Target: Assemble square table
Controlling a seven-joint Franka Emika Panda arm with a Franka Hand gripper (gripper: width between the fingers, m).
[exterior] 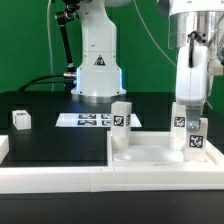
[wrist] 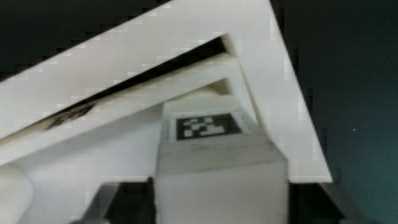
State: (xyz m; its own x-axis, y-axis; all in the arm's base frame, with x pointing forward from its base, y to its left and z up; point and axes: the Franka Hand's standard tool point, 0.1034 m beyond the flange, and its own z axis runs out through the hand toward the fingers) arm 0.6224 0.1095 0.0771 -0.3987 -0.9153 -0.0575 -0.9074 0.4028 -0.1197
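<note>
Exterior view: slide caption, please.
Gripper at an upright leg on the tabletop slab; two more legs stand nearby, fourth leg sits apart on the black table.

Robotics lab: Franka arm base (exterior: 97,62), marker board (exterior: 82,120), black tbl (exterior: 40,105).

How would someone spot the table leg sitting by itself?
Find the marker board in front of the robot base. To its left in the exterior view, a small white leg sits alone on the black surface; the other three legs stand at the tabletop.
</note>
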